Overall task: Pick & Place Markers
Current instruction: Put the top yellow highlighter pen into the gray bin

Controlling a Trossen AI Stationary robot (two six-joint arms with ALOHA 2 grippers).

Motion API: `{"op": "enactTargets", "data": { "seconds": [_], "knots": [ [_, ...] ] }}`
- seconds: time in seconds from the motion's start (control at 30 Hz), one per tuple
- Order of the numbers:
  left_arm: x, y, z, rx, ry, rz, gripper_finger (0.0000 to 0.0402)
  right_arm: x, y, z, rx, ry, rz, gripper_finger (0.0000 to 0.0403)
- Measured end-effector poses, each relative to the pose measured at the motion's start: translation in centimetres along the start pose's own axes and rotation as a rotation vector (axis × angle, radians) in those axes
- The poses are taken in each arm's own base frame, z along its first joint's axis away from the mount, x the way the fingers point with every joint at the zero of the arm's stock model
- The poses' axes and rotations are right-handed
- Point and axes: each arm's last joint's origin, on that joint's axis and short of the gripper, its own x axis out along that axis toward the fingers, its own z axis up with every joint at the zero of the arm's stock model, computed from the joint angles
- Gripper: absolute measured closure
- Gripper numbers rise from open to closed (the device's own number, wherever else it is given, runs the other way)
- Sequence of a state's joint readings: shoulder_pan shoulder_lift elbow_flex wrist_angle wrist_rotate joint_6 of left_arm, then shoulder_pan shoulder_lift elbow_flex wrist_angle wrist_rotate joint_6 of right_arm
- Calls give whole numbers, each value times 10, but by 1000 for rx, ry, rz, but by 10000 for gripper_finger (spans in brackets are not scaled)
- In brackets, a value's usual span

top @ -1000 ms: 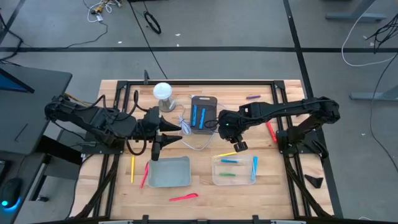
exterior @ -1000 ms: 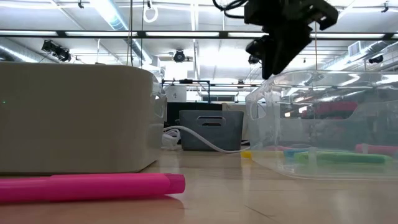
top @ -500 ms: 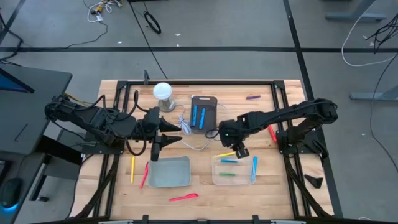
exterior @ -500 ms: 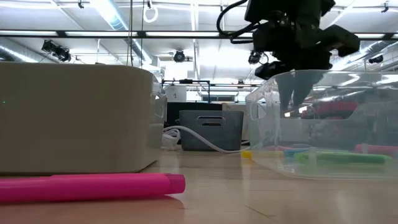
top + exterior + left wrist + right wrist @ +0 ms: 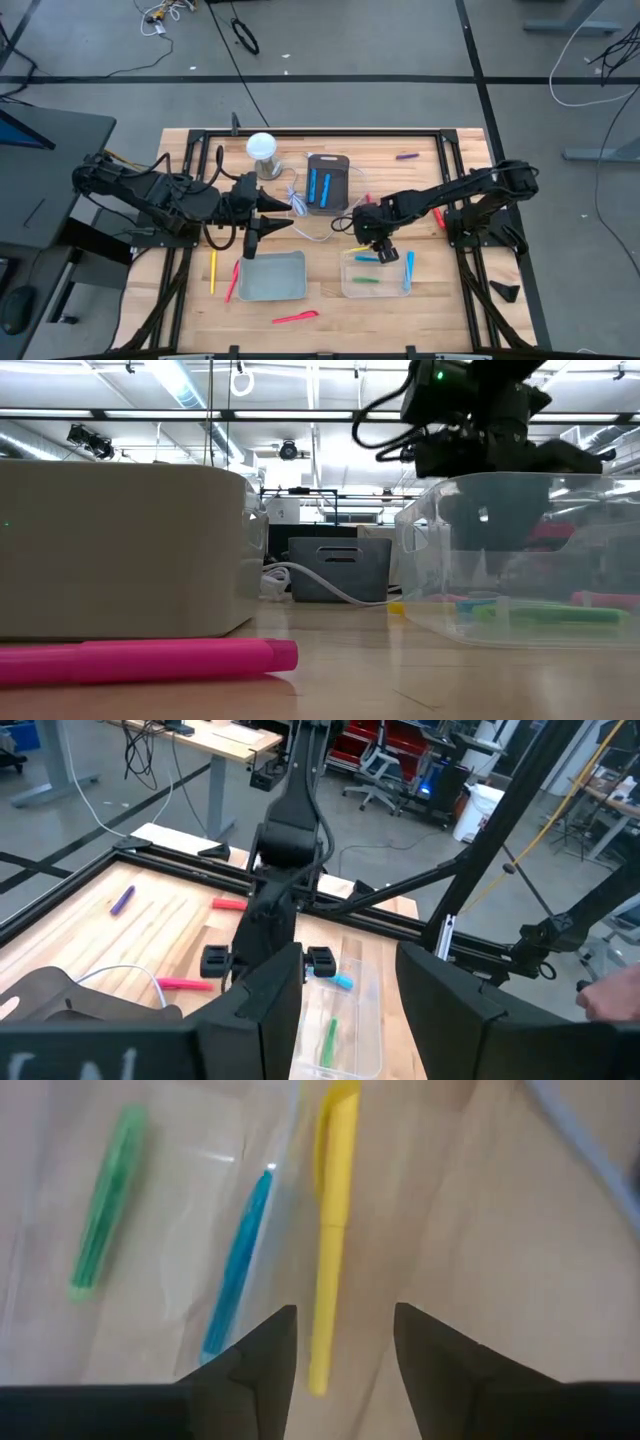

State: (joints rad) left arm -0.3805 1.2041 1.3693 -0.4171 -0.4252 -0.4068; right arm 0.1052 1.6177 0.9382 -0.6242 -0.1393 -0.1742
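My right gripper (image 5: 381,244) (image 5: 345,1315) is open and low over the table at the far wall of the clear box (image 5: 377,291). Its fingers stand on either side of a yellow marker (image 5: 331,1230) (image 5: 365,247) that lies flat on the wood just outside that wall. Inside the box lie a green marker (image 5: 103,1200) and blue markers (image 5: 236,1265) (image 5: 409,270). My left gripper (image 5: 284,212) (image 5: 350,960) is open and holds nothing, hovering left of centre. Other markers lie loose: yellow (image 5: 213,272), red (image 5: 233,281), pink (image 5: 295,318), red (image 5: 437,212), purple (image 5: 405,156).
A grey-green tray (image 5: 272,276) sits near my left gripper. A dark tray (image 5: 326,186) with two blue markers stands at the far middle, with a white cable (image 5: 300,215) beside it and a white round object (image 5: 262,149) farther left. A black frame (image 5: 440,140) borders the table.
My right gripper has moved down and toward the table's near edge, from above the clear box's far wall to low over the yellow marker. Its fingers stay open. Nothing else has moved.
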Motion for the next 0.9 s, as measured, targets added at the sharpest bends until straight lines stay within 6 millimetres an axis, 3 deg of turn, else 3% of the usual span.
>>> {"op": "enactTargets", "data": {
  "seconds": [0.17,0.43,0.6,0.9],
  "knots": [
    [0,0,0,-1,0,0,232,14,10,2,-10,38,58,234],
    [0,0,0,-7,7,-9,232,15,32,6,-37,30,48,234],
    [0,0,0,-8,7,-9,232,15,28,5,-23,46,-63,234],
    [0,0,0,-8,6,-10,232,14,21,4,-29,55,-102,234]
  ]
}}
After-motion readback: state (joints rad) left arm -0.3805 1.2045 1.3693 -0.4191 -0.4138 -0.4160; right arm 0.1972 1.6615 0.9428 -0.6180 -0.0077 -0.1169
